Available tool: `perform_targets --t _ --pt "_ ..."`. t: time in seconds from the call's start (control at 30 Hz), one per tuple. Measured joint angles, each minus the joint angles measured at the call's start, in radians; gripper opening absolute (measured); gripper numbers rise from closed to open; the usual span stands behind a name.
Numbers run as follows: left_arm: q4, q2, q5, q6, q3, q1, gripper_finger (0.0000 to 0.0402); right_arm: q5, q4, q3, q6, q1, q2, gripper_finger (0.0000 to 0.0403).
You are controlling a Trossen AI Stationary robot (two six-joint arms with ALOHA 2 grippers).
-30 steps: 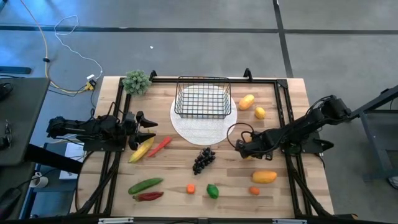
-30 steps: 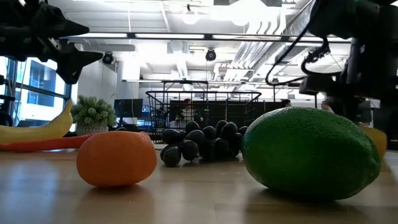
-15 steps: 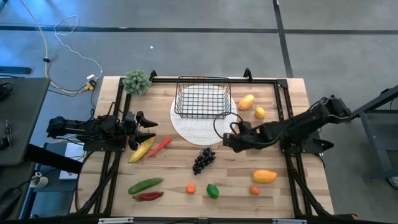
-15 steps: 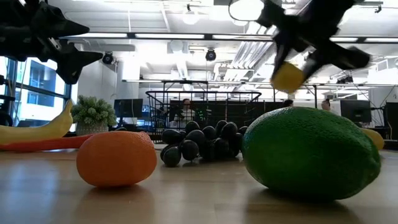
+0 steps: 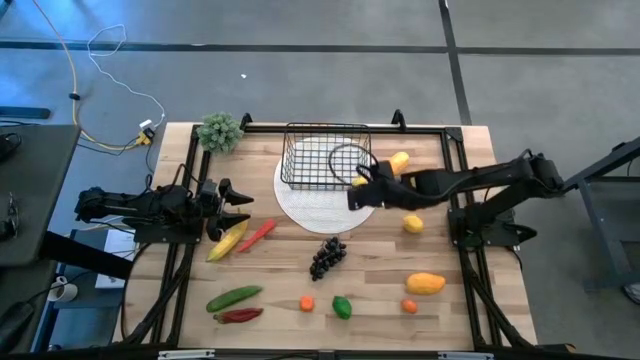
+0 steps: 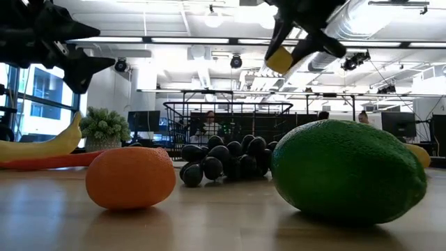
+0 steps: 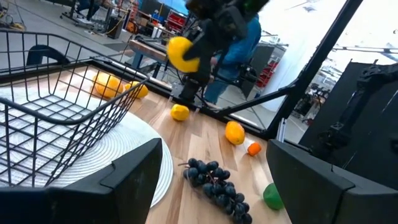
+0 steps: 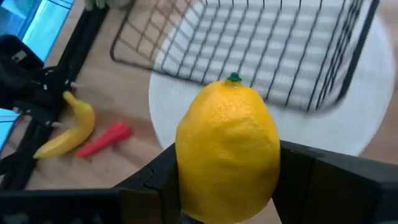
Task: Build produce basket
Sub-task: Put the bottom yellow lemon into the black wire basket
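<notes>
The black wire basket (image 5: 325,155) stands on the round white plate (image 5: 300,208) at the far middle. My right gripper (image 5: 358,188) is shut on a yellow lemon (image 8: 227,152) in the air just off the basket's near right corner; the lemon also shows high in the low view (image 6: 280,59) and in the left wrist view (image 7: 183,53). My left gripper (image 5: 240,207) is open and empty at the left, above the banana (image 5: 226,240) and beside a red chilli (image 5: 256,235). The dark grapes (image 5: 327,256) lie near the table's middle. My right gripper pinches the lemon's two opposite sides (image 8: 186,174) between its two fingers (image 8: 298,171), which come from the table's right. The lemon's green-tipped end (image 8: 234,78) points away from the wrist, toward the basket. The lemon is lifted clear, above the plate's edge.
A lemon (image 5: 413,223), a yellow-orange fruit (image 5: 398,162), a mango (image 5: 425,284), two small oranges (image 5: 306,303) (image 5: 409,306), a green fruit (image 5: 342,307), a cucumber (image 5: 234,297) and a red chilli (image 5: 238,315) lie on the table. A leafy bunch (image 5: 220,131) stands far left.
My right gripper has risen from the table at the right of the grapes and gone toward the far left, to the basket's near right corner, carrying the lemon, which is now lifted well clear of the table. My left arm has kept still.
</notes>
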Motion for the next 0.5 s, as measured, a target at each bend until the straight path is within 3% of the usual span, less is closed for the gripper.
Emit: perform_targets --t 0.17,0.5 --pt "0.027 0.000 0.000 -0.001 0.000 0.000 0.0280 -0.013 0.050 0.009 -0.202 -0.105 0.000 0.0159" --pt "0.097 0.000 0.005 -0.185 0.000 0.000 0.0280 -0.195 0.160 0.010 -0.510 -0.352 0.000 0.0159"
